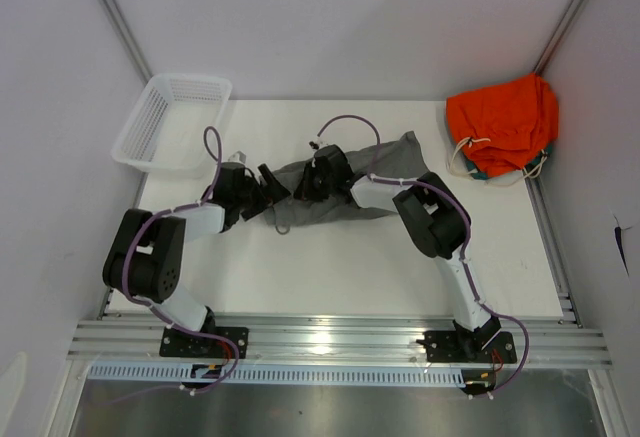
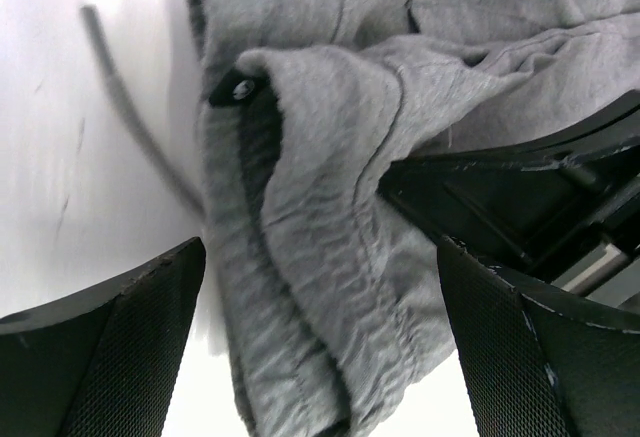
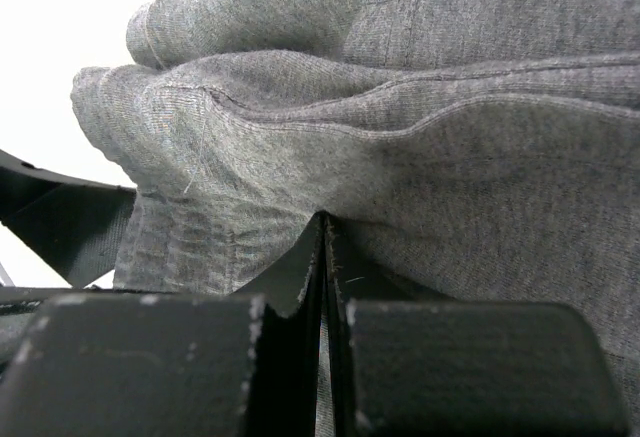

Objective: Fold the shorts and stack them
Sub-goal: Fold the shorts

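One shorts (image 1: 385, 169) edge pinched in right hand (image 3: 322, 232), left hand (image 2: 320, 297) spread wide astride neighbouring edge

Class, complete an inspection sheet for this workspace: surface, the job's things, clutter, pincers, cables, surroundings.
Surface: white table, no stains seen.
Job's things: grey shorts crumpled mid-table, unfolded.
Clutter: orange garment at far right corner; white basket at far left.
Pincers: left pincer open at the shorts' left end; right pincer shut on the shorts.
Cables: purple cables run along both arms.
Surroundings: white walls; metal rail at near edge.
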You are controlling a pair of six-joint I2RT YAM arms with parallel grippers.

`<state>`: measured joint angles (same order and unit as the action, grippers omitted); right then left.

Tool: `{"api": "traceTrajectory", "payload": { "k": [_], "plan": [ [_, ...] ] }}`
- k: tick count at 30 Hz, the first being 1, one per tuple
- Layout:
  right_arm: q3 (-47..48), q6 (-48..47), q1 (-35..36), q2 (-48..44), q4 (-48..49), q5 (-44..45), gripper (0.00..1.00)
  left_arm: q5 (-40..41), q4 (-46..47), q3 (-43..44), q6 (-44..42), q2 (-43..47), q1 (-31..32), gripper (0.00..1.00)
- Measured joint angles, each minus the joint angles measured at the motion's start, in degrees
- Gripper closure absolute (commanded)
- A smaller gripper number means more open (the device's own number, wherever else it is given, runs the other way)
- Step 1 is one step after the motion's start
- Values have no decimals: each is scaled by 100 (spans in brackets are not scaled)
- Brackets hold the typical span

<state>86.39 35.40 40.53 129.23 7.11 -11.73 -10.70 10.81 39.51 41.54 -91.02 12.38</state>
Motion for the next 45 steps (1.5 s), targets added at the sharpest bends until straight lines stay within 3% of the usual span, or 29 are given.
{"api": "traceTrajectory", "payload": {
  "k": [10, 13, 17, 21, 23, 26, 34, 39, 45],
  "plan": [
    [-68, 155, -37, 15, 149, -39, 100, 24, 870, 26, 485, -437, 109, 9],
    [-144, 247, -42, 11, 273, -85, 100, 157, 1174, -157, 673, -437, 175, 21],
    [-267, 365, -44, -4, 468, -116, 100, 275, 1397, -369, 907, -446, 208, 50],
    [-337, 431, -42, -22, 570, -118, 100, 306, 1329, -393, 984, -446, 214, 71],
    [-396, 483, -42, -37, 647, -120, 100, 306, 1290, -385, 984, -446, 216, 76],
    [-476, 514, -35, -74, 723, -114, 100, 304, 1108, -271, 970, -444, 221, 100],
    [-940, 293, -138, -584, 538, -81, 91, 411, -319, 549, 568, -254, 197, 100],
    [-1613, -70, -581, -1687, 455, -149, 79, 452, -1191, 953, 151, 68, -160, 100],
    [-1910, -439, -1143, -2861, 404, -55, 79, 693, -2400, 1738, -442, 136, -433, 99]
  ]
}}
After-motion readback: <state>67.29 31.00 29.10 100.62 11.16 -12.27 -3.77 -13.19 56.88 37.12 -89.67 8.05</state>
